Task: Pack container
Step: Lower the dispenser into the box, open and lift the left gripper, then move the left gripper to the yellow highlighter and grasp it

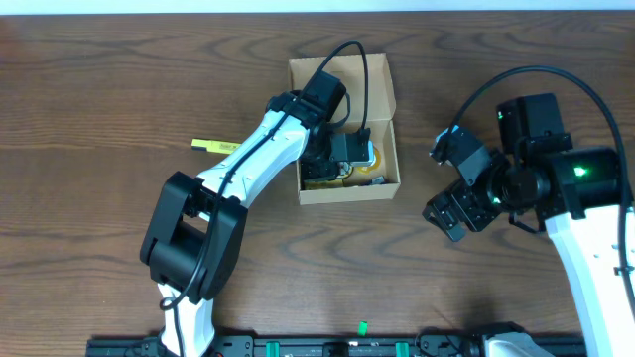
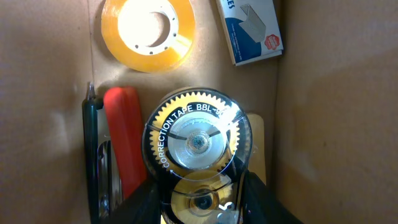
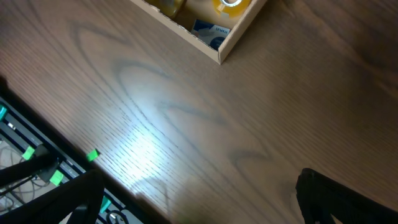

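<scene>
Packing looks well along: my left claw [image 2: 200,199] grips a correction tape [image 2: 196,140] inside the open container [image 1: 347,192] mid-table, beside a tape roll [image 2: 118,37] and staples box [image 2: 252,28], while a yellow item [image 1: 213,146] lies outside to its left and my right claw [image 3: 202,179] hangs wide, empty.

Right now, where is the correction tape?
Left wrist view: the correction tape sits inside the cardboard box, held in the left gripper, beside the red cylinder, near the yellow tape roll.
</scene>
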Tool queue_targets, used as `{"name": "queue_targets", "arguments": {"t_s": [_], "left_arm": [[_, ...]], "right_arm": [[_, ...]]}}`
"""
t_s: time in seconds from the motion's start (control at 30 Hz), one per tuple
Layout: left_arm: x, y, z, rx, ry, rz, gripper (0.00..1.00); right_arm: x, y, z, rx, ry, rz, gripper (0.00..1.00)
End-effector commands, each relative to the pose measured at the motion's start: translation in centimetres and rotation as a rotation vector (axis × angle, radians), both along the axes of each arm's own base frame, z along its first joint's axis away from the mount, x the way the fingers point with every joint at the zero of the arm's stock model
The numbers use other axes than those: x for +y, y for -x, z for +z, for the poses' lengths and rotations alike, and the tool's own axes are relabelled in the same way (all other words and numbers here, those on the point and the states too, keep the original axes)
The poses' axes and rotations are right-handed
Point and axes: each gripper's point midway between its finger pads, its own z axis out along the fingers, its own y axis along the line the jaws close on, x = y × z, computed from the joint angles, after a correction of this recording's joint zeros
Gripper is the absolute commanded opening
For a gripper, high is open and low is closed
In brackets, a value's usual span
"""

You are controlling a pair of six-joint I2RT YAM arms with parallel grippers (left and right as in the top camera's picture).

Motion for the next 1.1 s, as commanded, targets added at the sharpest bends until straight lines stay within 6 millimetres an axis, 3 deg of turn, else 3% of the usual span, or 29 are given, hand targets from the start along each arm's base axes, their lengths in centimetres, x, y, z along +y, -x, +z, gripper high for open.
{"name": "queue_targets", "arguments": {"t_s": [0.0, 0.07, 0.13, 0.3, 0.4, 0.57, 0.7, 0.77, 0.87, 0.97, 1.07], "left_arm": [[-0.1, -0.3, 0.0, -0.012, -0.002, -0.019, 0.32], [0.1, -0.4, 0.0, -0.017, -0.01, -0.017, 0.5], [0.5, -0.7, -0.1, -0.034, -0.038, -0.01, 0.55], [1.0, -1.3, 0.0, -0.06, -0.068, -0.002, 0.59], [0.5, -2.2, 1.3, -0.084, -0.044, 0.036, 0.58], [-1.7, -5.8, 8.3, -0.22, 0.076, 0.134, 0.59], [-2.2, -8.4, 16.7, -0.398, 0.171, 0.21, 0.58], [-0.5, -9.4, 20.8, -0.51, 0.167, 0.293, 0.58], [2.6, -10.4, 23.8, -0.582, 0.165, 0.484, 0.58], [6.6, -11.6, 25.5, -0.588, 0.206, 0.779, 0.58], [11.1, -12.9, 25.5, -0.554, 0.247, 1.088, 0.58]], "right_arm": [[-0.1, 0.0, 0.3, -0.015, -0.003, 0.002, 0.99], [-0.1, 0.0, 0.3, -0.015, -0.003, 0.003, 0.99], [-0.1, 0.0, 0.3, -0.015, -0.003, 0.003, 0.99], [-0.1, 0.0, 0.3, -0.015, -0.003, 0.003, 0.99], [-0.1, 0.0, 0.3, -0.015, -0.003, 0.002, 0.99], [-0.1, 0.0, 0.3, -0.015, -0.003, 0.003, 0.99], [-0.1, 0.0, 0.3, -0.015, -0.003, 0.003, 0.99], [-0.1, 0.0, 0.3, -0.015, -0.003, 0.002, 0.99], [-0.1, 0.0, 0.3, -0.015, -0.003, 0.002, 0.99], [-0.1, 0.0, 0.3, -0.015, -0.003, 0.002, 0.99], [-0.1, 0.0, 0.3, -0.015, -0.003, 0.003, 0.99]]}}
